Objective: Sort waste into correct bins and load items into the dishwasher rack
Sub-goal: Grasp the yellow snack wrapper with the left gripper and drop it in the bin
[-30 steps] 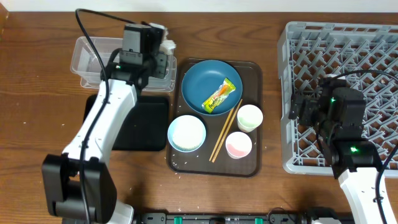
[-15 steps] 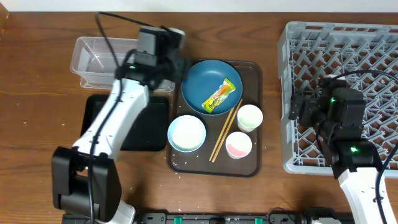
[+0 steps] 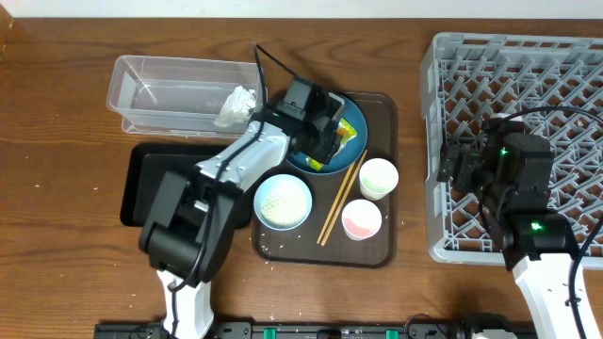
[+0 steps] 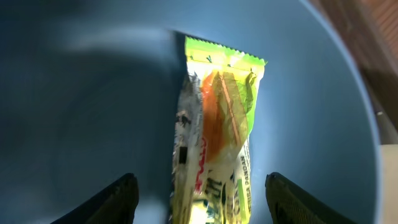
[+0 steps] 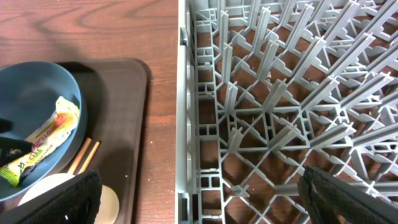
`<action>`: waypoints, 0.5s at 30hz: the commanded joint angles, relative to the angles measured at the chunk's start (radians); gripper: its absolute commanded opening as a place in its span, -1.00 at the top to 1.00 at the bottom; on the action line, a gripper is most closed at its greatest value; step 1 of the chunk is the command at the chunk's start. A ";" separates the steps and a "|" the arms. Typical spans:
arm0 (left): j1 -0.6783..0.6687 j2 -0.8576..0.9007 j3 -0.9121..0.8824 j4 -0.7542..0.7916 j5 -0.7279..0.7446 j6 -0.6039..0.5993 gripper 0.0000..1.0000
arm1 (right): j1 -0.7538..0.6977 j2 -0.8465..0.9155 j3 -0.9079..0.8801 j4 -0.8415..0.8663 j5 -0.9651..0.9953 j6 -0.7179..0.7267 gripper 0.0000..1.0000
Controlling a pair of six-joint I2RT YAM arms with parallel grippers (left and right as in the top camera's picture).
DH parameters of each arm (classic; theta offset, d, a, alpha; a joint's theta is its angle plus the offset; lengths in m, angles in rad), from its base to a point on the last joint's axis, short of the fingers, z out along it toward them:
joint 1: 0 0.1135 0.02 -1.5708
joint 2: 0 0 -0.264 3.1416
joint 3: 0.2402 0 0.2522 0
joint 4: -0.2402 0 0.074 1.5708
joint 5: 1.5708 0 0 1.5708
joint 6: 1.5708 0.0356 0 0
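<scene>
Dishwasher rack (image 3: 490, 75), right of the brown serving tray (image 3: 386, 240): empty. My right gripper (image 5: 202, 199) hangs spread over it. Blue plate (image 4: 81, 93), bowl (image 3: 283, 202), cups (image 3: 379, 177), chopsticks (image 3: 341, 198): on the tray, unloaded. Clear tub (image 3: 170, 85), left of the tray: tissue (image 3: 237, 104) in. Wrapper (image 4: 217, 137): on the plate, ungrasped, between my spread left gripper (image 4: 205, 202) jaws. Surface: dark wooden table (image 3: 57, 217), white specks.

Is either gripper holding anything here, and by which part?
Nothing is held. The left gripper is open, straddling the snack wrapper on the blue plate and closing on it; the right gripper is open by the dishwasher rack.
</scene>
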 commanded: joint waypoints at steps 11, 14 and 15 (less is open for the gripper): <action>0.001 0.004 -0.003 0.015 -0.128 0.014 0.88 | 0.009 -0.001 0.020 -0.006 0.002 -0.003 -0.99; 0.017 -0.080 -0.003 0.015 -0.146 0.014 0.88 | 0.009 -0.001 0.020 -0.008 0.003 -0.004 -0.99; 0.025 -0.114 -0.003 0.013 -0.146 0.014 0.88 | 0.009 -0.001 0.020 -0.008 0.003 -0.004 -0.99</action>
